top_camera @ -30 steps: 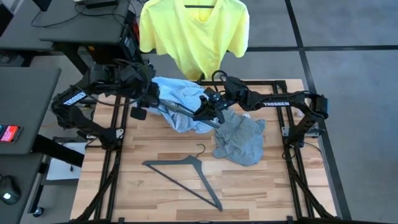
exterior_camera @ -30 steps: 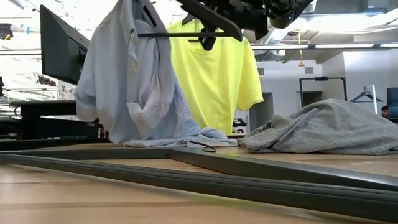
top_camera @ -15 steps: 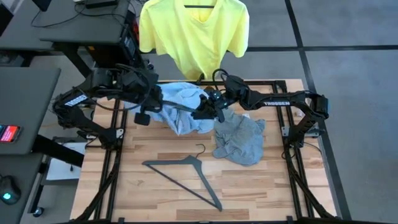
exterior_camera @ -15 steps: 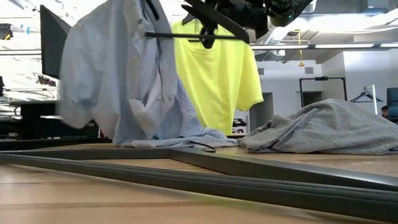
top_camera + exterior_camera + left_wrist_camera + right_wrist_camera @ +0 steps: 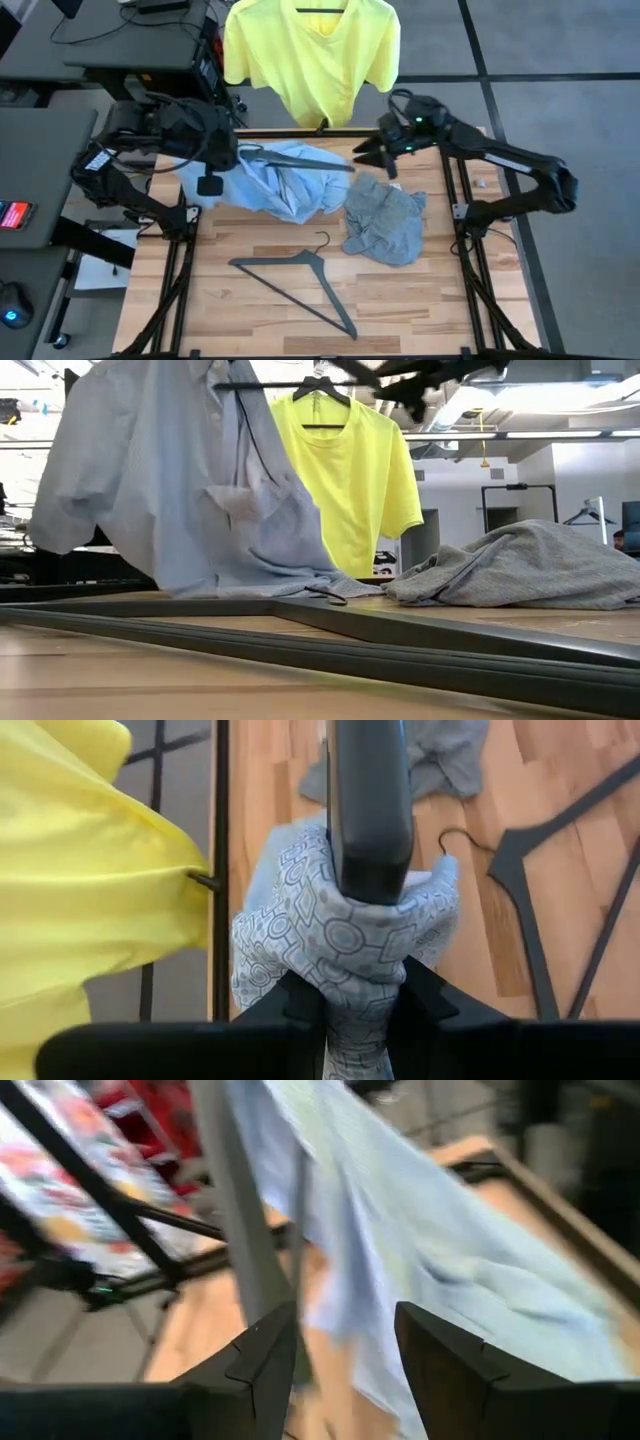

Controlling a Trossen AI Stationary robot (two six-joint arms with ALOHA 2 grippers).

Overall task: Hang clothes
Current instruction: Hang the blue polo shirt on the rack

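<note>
Over the wooden counter (image 5: 250, 300), the right pincer (image 5: 372, 158), now open, has backed away, leaving the left pincer (image 5: 362, 1010) clamped on the blue shirt (image 5: 285, 185) and hanger (image 5: 300, 160).

Robotics lab: wooden bench (image 5: 250, 300) in black framing, monitor desks (image 5: 40, 150), open office behind.

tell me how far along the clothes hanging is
Done: the yellow T-shirt hangs on a hanger beyond the table. In hand: the left gripper holds the pale blue shirt with a hanger; the right gripper is open, empty. Left: the grey T-shirt, spare hanger.
</note>
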